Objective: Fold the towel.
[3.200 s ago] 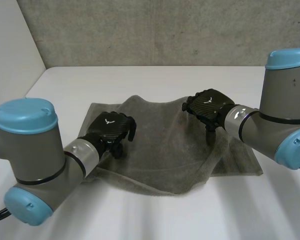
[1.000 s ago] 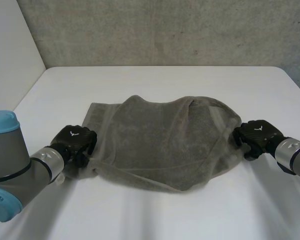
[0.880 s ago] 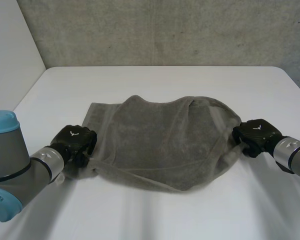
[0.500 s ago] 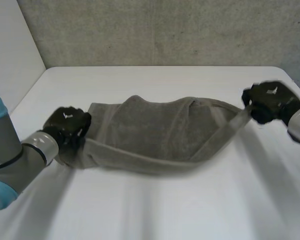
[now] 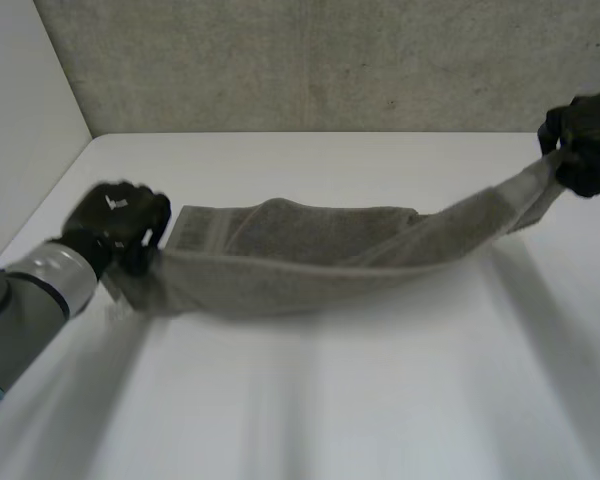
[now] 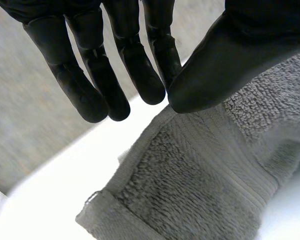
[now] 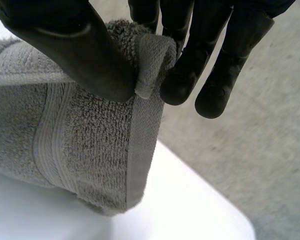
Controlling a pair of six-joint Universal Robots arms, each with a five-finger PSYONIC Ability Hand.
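My left hand (image 5: 115, 225) above left side of surface (image 5: 360, 400), thumb and fingers pinching left end of towel (image 5: 310, 255) beside woven band. Towel strung between my two hands: left end hangs under left hand, middle sags onto surface, right part slopes up off it. My right hand (image 5: 588, 140) high at far right, thumb and fingers clamped on bunched corner, hem dangling below.
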